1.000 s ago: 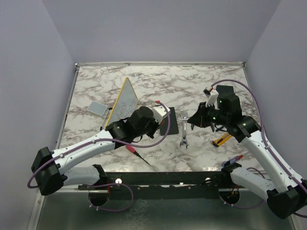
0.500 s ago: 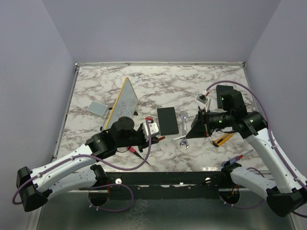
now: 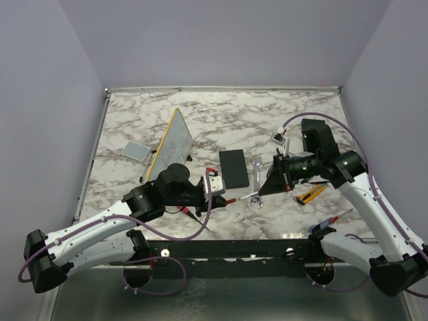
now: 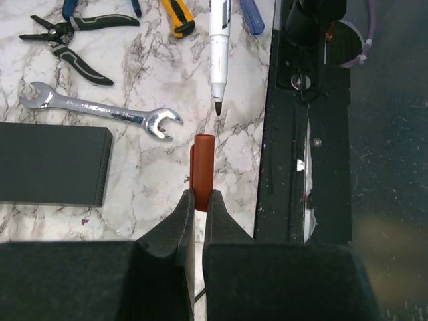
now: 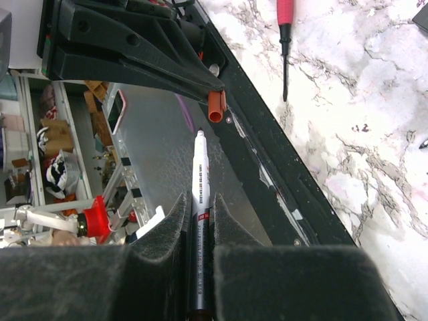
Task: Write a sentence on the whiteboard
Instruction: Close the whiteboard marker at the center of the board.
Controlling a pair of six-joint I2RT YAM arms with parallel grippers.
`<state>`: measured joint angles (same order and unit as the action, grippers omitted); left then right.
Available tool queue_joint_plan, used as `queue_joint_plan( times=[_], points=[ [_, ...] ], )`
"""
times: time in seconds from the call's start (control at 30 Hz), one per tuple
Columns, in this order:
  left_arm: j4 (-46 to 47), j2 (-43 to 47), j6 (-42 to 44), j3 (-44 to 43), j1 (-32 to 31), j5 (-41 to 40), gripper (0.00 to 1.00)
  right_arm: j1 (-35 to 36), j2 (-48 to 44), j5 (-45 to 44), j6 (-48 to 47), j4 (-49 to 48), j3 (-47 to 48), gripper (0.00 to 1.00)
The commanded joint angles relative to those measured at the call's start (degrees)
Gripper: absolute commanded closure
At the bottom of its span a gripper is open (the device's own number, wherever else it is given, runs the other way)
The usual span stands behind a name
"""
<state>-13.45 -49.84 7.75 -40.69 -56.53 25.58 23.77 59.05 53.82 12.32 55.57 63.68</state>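
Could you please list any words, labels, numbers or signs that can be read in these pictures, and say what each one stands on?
On the yellow-framed whiteboard: the dark cursive handwriting is too small to read.
On the white marker pen: small print on the barrel, too blurred to read.
On the silver open-ended wrench: no marking legible.
On the red tubular cap: no text seen.
No other text can be read.

nothing here that i can truly read. the sentence (image 3: 172, 154) on the whiteboard (image 3: 179, 132) shows from above only as thin dark handwriting, too small to make out a word. the marker (image 5: 200, 175) in my right gripper (image 5: 199, 200) carries small print along its white barrel, too fine and blurred to read.
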Motion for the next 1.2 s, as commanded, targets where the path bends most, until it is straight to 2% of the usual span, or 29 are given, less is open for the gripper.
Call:
queue_joint_plan(
  times=[0.0,1.17],
  points=[
    [1.4,-0.9,-0.4,0.4,-0.4,3.0,1.00,-0.2,0.4,2.2,-0.9,1.2,-0.3,0.97],
    [1.6,-1.4,-0.8,0.2,-0.4,4.2,1.00,-0.2,3.4,2.3,-1.6,-1.3,-2.4,0.97]
  ],
)
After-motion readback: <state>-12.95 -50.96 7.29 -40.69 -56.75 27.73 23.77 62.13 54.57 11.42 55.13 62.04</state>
